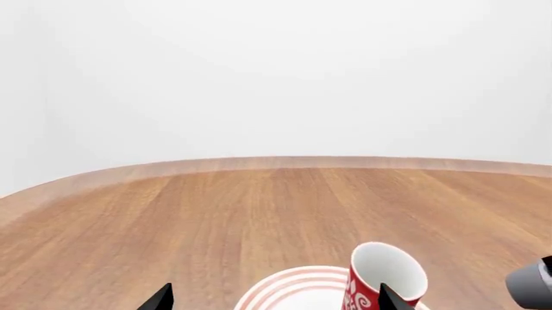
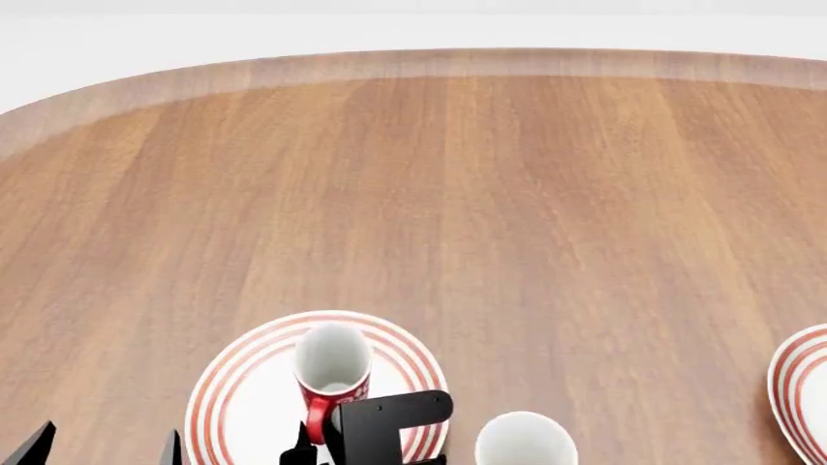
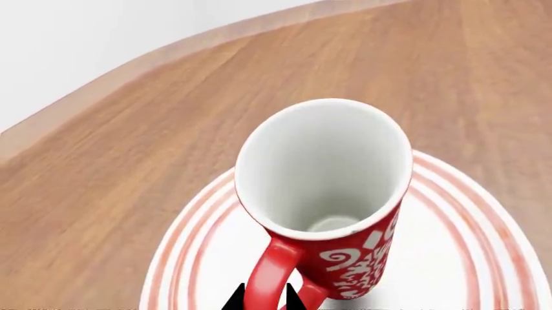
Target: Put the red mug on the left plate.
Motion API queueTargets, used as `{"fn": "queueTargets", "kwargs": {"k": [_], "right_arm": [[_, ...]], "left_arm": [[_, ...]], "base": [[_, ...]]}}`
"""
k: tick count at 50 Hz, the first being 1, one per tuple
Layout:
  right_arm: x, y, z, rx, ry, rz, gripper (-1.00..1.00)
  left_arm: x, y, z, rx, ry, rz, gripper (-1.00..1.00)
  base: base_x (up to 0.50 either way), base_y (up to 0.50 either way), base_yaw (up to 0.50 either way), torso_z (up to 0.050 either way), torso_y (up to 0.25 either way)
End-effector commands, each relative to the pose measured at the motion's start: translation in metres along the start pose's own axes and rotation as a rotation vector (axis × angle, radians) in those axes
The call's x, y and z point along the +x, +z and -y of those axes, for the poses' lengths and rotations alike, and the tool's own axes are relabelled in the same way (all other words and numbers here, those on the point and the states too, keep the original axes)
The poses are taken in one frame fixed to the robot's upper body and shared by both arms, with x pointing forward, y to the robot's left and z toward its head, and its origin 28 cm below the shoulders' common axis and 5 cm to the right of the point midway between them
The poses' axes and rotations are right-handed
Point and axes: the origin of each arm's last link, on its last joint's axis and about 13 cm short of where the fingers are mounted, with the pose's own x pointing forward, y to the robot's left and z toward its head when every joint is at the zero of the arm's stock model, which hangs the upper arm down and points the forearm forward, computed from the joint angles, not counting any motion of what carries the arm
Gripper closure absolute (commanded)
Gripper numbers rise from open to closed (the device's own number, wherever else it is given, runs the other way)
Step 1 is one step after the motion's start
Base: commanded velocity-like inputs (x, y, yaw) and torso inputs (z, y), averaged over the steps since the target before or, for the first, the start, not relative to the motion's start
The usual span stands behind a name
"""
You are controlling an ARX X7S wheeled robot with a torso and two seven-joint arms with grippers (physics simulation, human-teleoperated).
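Note:
The red mug (image 3: 362, 265), with white swirls and a white inside, is over the left plate (image 3: 466, 258), a white plate with red rings; it leans a little, and I cannot tell whether its base touches. My right gripper (image 3: 261, 298) is shut on the mug's red handle (image 3: 267, 268), one black tip on each side. In the head view the mug (image 2: 331, 363) is over the plate (image 2: 239, 387), right of its middle, with the right gripper (image 2: 323, 444) just in front of it. My left gripper (image 1: 276, 300) is open wide and empty beside the plate (image 1: 293, 287) and mug (image 1: 384, 271).
A plain white mug (image 2: 524, 441) stands on the wooden table (image 2: 517, 194) just right of the left plate. The second ringed plate (image 2: 804, 392) lies at the right edge of the head view. The table's curved far edge (image 2: 413, 63) meets a white wall.

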Motion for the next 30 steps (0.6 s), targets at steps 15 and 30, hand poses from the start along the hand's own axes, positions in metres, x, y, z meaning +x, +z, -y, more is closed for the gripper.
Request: {"fn": "queueTargets", "kwargs": {"k": [15,30], "right_arm": [[0.0012,0.0025,0.0001,-0.010,0.012,-0.001,1.00],[0.0014,0.0031,0.0000,-0.004,0.014,-0.004,-1.00]], "left_arm": [[0.0003,0.0004,-0.0001,0.000,0.001,0.003,-1.00],[0.0000,0.0007,-0.0003,0.000,0.002,0.005,-1.00]], "base": [[0.00,0.00,0.00,0.000,0.000],[0.00,0.00,0.00,0.000,0.001]]}}
